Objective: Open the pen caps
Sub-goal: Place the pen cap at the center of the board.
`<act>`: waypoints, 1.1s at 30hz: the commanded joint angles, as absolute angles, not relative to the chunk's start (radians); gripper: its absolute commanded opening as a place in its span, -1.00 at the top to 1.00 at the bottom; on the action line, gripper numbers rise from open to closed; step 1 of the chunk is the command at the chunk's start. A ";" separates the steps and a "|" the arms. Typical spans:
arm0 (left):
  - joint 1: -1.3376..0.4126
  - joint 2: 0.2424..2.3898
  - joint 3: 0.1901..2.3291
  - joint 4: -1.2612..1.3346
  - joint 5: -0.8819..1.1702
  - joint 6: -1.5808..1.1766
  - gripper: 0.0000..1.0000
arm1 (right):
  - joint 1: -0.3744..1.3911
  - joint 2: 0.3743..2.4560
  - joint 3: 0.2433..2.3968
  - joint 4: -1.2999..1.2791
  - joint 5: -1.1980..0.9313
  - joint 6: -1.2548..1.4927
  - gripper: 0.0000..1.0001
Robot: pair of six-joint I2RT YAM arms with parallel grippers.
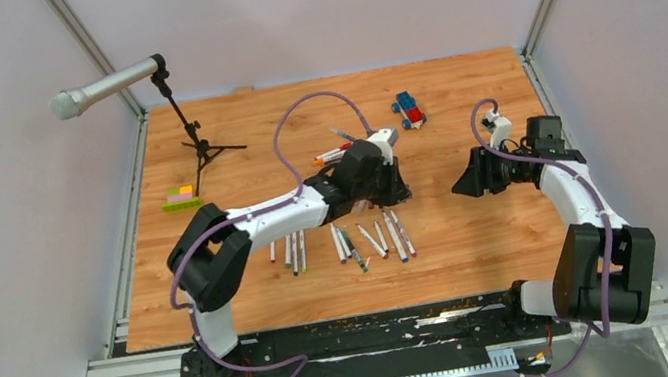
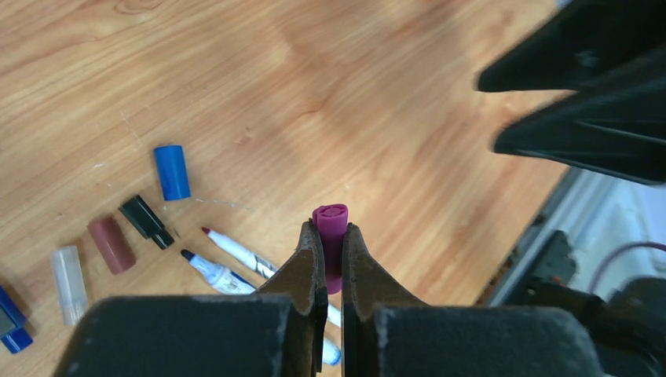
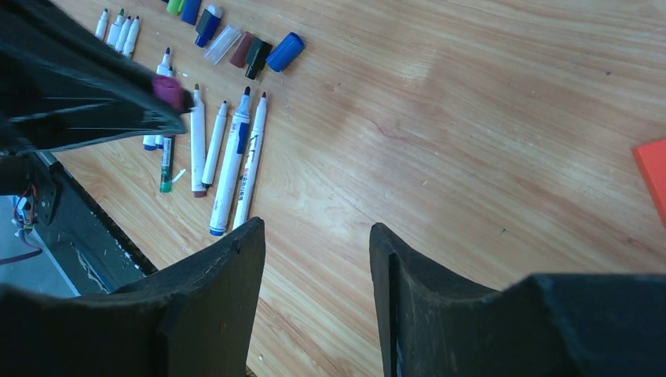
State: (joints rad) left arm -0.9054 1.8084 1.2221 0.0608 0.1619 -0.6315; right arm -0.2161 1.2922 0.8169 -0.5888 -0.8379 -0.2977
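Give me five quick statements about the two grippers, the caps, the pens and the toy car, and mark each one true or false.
1. The left gripper is shut on a purple cap. True.
2. The right gripper holds a pen. False: its jaws stand open with nothing between them.
3. A blue cap lies loose on the table. True.
4. All the pens lying by the left gripper are capped. False: several show bare tips.
5. The toy car stands on the far part of the table, beyond both grippers. True.
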 commanded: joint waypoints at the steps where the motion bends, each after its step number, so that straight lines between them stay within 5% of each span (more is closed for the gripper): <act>1: -0.922 1.926 1.389 -0.171 0.032 -0.584 0.97 | -0.245 1.262 0.836 -0.593 -0.903 -0.329 -0.04; 12: -0.929 2.176 1.749 -0.451 -0.080 -0.587 0.87 | -0.250 1.261 0.839 -0.597 -0.916 -0.321 -0.05; 33: -0.930 2.348 1.971 -0.613 -0.104 -0.540 0.38 | -0.255 1.261 0.844 -0.609 -0.934 -0.328 -0.05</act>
State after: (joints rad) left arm -0.9234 2.3302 1.9255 -0.5777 -0.0845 -0.5663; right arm -0.2478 1.2865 0.8169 -0.6094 -0.9005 -0.3016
